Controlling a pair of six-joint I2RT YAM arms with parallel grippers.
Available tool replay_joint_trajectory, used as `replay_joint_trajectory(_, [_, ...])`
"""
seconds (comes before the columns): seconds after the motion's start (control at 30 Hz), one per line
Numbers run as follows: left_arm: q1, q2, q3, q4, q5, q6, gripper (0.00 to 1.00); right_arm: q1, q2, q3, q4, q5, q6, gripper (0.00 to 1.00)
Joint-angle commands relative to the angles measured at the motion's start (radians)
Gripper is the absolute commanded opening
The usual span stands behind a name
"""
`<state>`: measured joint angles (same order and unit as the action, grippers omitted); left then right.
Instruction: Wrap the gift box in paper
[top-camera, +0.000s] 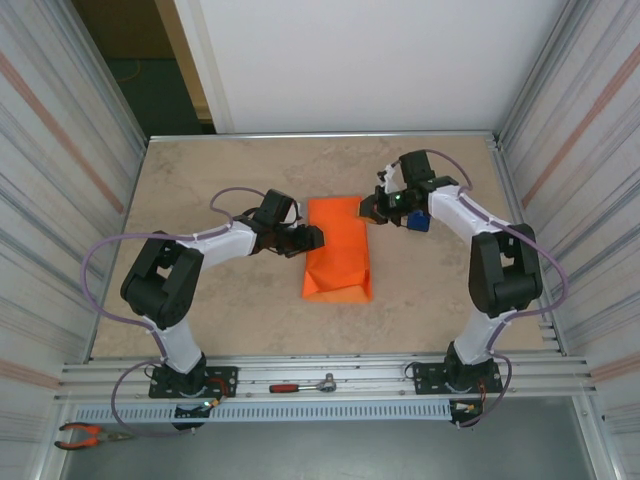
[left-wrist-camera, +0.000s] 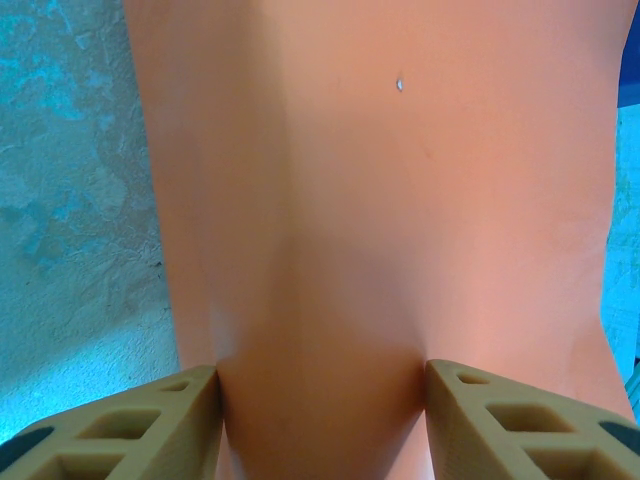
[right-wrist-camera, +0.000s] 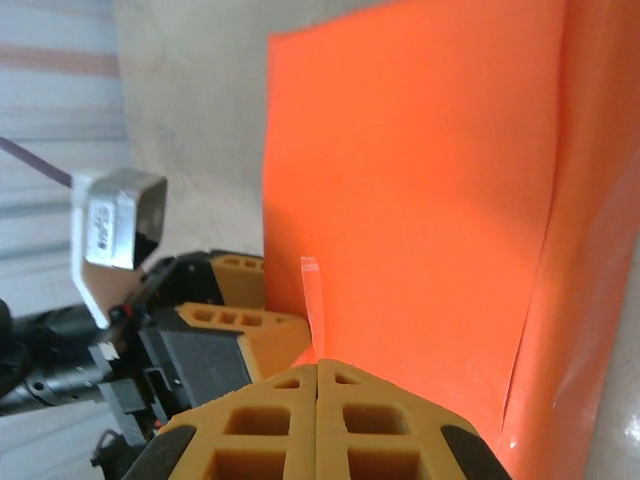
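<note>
I am looking at a flat beige stone-patterned tabletop (top-camera: 200, 190). A plain bright orange thin paper sheet (top-camera: 338, 258), folded into a blocky bundle, is lying directly on it. One side is sitting between the jaws of the left gripper (top-camera: 316, 238), and its far corner is lying just beside the jaws of the right gripper (top-camera: 368, 208).

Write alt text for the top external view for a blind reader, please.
A parcel of folded orange paper lies on the table; the left tool has its open jaws around its left side, the closed right tool at its far right corner.
</note>
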<state>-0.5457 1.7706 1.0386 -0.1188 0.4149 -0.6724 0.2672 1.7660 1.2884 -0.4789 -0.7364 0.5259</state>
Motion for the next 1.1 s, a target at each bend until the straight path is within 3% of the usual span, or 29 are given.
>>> replay_joint_trajectory(0.0, [-0.012,0.059,-0.040,-0.120,-0.099,0.023,0.53,0.002,0.033,0.036,-0.115,0.012,-0.084,0.00])
replay_joint_trajectory(0.17, [-0.012,0.057,-0.042,-0.119,-0.100,0.024,0.53,0.003,0.077,0.042,-0.138,0.056,-0.112,0.00])
replay_joint_trajectory(0.4, [-0.013,0.059,-0.040,-0.116,-0.102,0.022,0.53,0.025,0.155,0.071,-0.208,0.224,-0.182,0.00])
replay_joint_trajectory(0.63, [-0.012,0.062,-0.041,-0.116,-0.100,0.020,0.53,0.039,0.127,0.055,-0.214,0.303,-0.190,0.00])
replay_joint_trajectory(0.73, [-0.012,0.063,-0.043,-0.116,-0.102,0.020,0.52,0.047,0.120,0.055,-0.213,0.311,-0.185,0.11])
replay_joint_trajectory(1.07, [-0.012,0.059,-0.045,-0.119,-0.105,0.017,0.52,0.066,0.085,0.066,-0.194,0.316,-0.172,0.18])
